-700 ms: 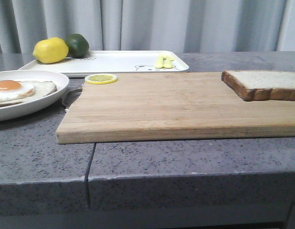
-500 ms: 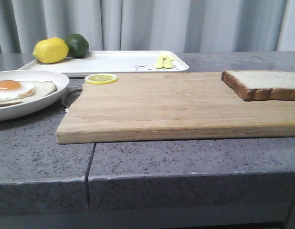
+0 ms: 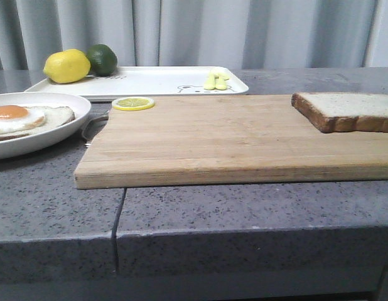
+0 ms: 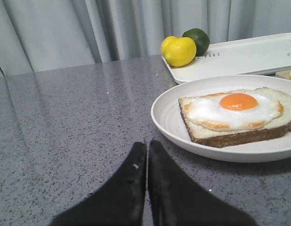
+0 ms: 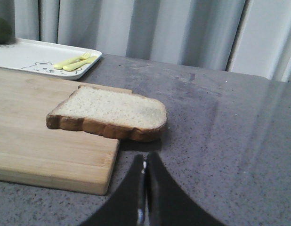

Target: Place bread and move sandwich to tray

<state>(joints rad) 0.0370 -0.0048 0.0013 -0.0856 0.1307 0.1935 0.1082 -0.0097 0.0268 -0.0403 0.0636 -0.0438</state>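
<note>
The bread (image 3: 351, 110) (image 5: 110, 112) lies flat at the right end of the wooden board (image 3: 231, 138), its corner hanging over the board's edge. My right gripper (image 5: 145, 159) is shut and empty, just short of that overhanging corner. The sandwich is an open slice topped with a fried egg (image 4: 237, 110) (image 3: 18, 119) in a round white plate (image 4: 169, 120) (image 3: 62, 132) at the left. My left gripper (image 4: 147, 143) is shut with nothing in it, over the counter close to the plate's rim. The tray (image 3: 162, 80) (image 4: 249, 54) (image 5: 23, 54) sits at the back.
A lemon (image 3: 66, 66) and a lime (image 3: 102, 59) rest on the tray's left end, yellow cutlery (image 3: 216, 81) on its right end. A lemon slice (image 3: 133, 103) lies on the board's far left corner. The grey counter drops off at the front, curtains hang behind.
</note>
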